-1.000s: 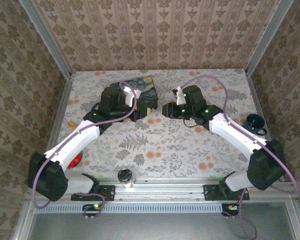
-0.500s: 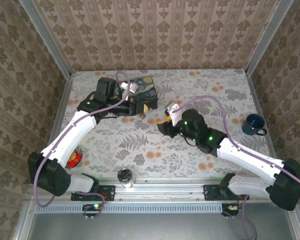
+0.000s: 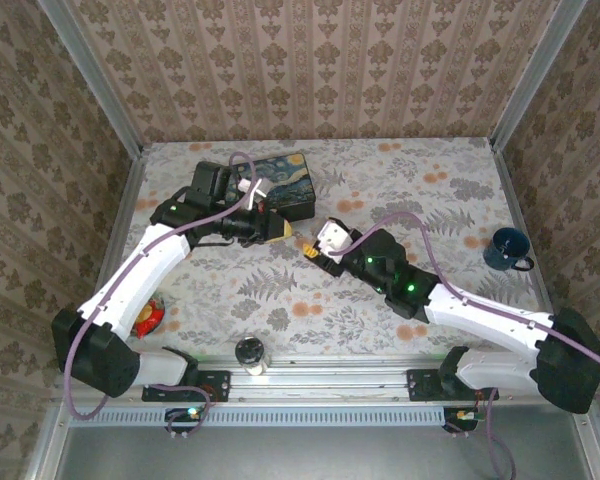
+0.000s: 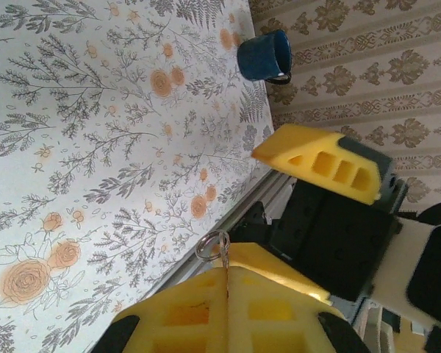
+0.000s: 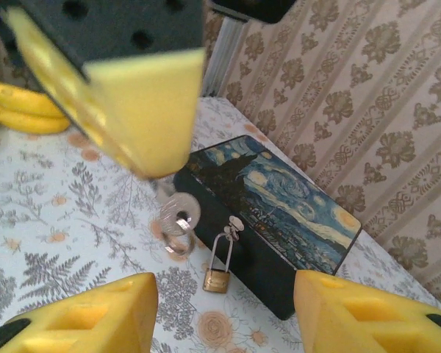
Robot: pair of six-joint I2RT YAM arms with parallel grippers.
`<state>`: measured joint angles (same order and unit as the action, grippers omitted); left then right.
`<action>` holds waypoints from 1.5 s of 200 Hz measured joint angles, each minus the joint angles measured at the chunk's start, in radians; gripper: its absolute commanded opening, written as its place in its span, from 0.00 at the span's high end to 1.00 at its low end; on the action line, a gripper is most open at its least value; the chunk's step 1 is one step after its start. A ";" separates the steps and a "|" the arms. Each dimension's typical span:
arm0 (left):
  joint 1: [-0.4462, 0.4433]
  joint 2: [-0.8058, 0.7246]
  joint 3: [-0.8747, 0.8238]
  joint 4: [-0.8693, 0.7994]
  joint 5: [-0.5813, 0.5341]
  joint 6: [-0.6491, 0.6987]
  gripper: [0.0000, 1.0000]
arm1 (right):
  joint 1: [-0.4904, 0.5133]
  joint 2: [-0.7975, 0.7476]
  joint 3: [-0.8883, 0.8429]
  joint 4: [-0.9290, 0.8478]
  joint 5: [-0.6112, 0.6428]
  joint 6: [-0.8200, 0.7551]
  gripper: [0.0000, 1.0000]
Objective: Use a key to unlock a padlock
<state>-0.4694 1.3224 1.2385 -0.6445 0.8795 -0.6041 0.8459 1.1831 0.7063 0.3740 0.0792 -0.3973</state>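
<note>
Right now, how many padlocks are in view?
1. The padlock hangs by its shackle from the clasp on the starry-night box's side, well below the key in the left gripper's shut jaws. Others may be hidden.

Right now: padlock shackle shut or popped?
Shut. The padlock hangs from the box's clasp with both shackle legs in its body.

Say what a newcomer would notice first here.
The dark-blue starry-night box at the back of the table, left of centre, stands out, with a small brass padlock hanging at its front. The left tool is shut on a key held well above the padlock, not in it. The right tool is open, pointing at the box from the other side.
</note>
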 measured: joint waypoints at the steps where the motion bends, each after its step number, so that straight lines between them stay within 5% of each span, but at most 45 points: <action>1: 0.000 0.000 0.000 0.000 0.000 0.000 1.00 | 0.001 0.002 0.000 0.000 0.000 -0.002 0.48; 96: 0.038 -0.002 -0.001 0.000 0.031 -0.007 1.00 | 0.051 0.041 0.028 0.023 0.029 -0.128 0.45; 207: 0.038 -0.001 -0.024 0.001 0.052 -0.018 1.00 | 0.056 0.093 0.073 0.050 0.034 -0.181 0.64; 300: 0.038 -0.001 -0.033 0.020 0.082 -0.036 1.00 | 0.056 0.140 0.084 0.049 0.034 -0.184 0.66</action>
<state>-0.4316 1.3212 1.2057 -0.6247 0.9619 -0.6403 0.9024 1.3231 0.7902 0.4232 0.1131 -0.5812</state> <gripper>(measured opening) 0.046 0.341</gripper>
